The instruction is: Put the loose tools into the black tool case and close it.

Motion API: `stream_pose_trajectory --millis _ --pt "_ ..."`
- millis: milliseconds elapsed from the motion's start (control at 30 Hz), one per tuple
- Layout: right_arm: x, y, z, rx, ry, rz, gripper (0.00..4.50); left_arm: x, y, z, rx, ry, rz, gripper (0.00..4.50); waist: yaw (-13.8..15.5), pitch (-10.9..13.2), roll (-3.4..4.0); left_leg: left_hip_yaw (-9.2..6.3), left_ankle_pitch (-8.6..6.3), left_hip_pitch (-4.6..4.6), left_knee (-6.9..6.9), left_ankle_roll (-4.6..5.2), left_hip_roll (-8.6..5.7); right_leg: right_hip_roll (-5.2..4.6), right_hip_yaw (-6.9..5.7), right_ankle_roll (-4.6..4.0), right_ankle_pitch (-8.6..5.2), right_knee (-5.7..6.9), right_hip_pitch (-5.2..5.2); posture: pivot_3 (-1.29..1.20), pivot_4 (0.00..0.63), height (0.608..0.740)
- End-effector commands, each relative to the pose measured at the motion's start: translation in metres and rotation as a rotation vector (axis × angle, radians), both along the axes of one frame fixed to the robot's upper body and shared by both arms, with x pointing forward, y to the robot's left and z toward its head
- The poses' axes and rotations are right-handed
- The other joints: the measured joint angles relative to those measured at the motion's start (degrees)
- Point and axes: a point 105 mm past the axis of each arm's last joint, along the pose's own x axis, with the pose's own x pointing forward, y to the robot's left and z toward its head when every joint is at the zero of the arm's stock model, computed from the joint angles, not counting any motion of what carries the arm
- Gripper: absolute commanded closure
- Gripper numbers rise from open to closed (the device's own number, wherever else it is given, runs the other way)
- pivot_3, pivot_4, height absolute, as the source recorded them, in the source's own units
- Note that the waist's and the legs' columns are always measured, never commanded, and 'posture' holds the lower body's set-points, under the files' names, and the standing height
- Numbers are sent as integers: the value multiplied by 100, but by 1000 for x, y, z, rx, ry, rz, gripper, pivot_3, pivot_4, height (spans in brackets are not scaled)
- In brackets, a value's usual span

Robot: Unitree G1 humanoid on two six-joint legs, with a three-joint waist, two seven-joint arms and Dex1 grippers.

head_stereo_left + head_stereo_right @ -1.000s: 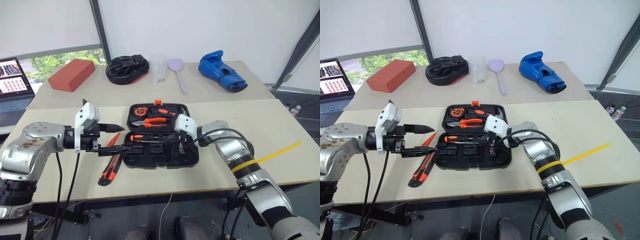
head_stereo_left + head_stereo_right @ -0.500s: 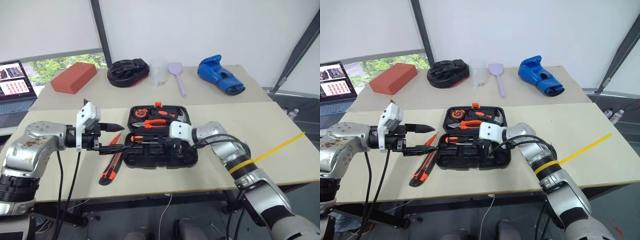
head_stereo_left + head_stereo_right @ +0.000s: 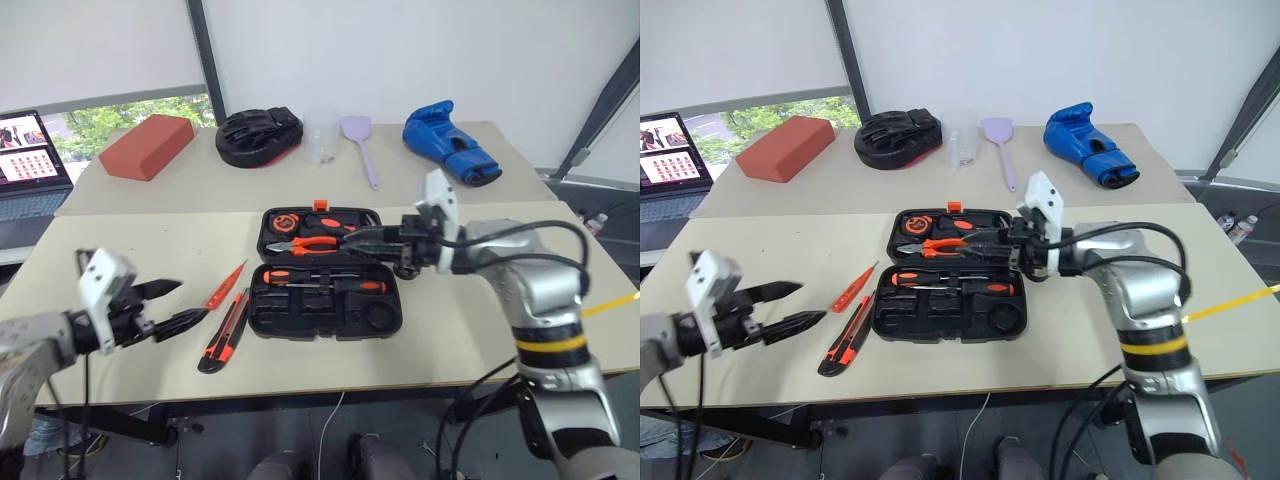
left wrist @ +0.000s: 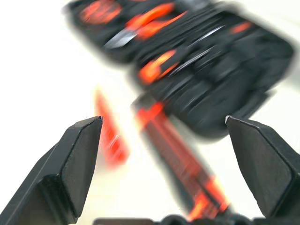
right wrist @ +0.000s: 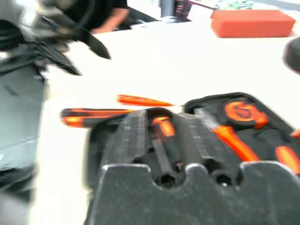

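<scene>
The released left claw [image 3: 165,306] sits lower left of frame, nearest the slim orange screwdriver, whose long axis runs diagonally just right

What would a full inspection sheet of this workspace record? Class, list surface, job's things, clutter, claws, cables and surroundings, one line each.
Surface: beige tabletop, second table behind.
Job's things: flat black plastic hinged tool case lies open, with tools in its slots; slim all-orange screwdriver and orange-black utility knife lie loose on the table beside it.
Clutter: red block, round black padded mitt, clear cup, lilac spatula, blue boxing glove.
Claws: left claw open, empty, apart from the tools; right claw over the case, holding nothing visible.
Cables: black cables along both arms.
Surroundings: laptop, window, white wall.
</scene>
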Motion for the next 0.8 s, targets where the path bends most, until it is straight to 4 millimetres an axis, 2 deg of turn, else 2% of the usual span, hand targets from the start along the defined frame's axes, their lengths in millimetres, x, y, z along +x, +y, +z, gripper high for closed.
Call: stream_pose_trajectory --millis 33,167,200,333,567,800 --pt "-23 -4 13 0 -35 36 1689 -16 28 2 42 11 115 0 4 1 -2 2 0 -2 2 0 -1 -2 2 0 0 -2 0 0 150 740" --pt "-34 -5 9 -23 -35 27 245 -15 37 -5 102 51 151 0 73 2 -2 7 -26 1 3 -47 -1 -11 1 4 1 -19 20 0 150 740" --pt "-35 -5 7 -25 -34 23 66 -10 36 -6 117 57 151 0 111 2 -3 5 -26 6 4 -47 -1 -13 -2 6 3 -21 30 0 150 740" --pt "-37 -2 4 -33 -44 10 66 18 17 -8 144 100 74 0 212 3 -5 0 -26 45 8 -49 -1 -18 -12 19 10 -30 80 0 150 740" --pt "-40 0 -1 -58 -70 -22 66 72 -21 -8 147 166 -1 0 168 1 -12 -1 -27 38 10 -44 -8 -15 -18 24 20 -42 69 0 150 740" --pt "-46 2 -6 -64 -80 -38 66 106 -43 -14 201 212 -33 0 66 2 -14 -4 -7 36 10 -3 -11 -26 -77 16 23 -53 62 0 150 740"
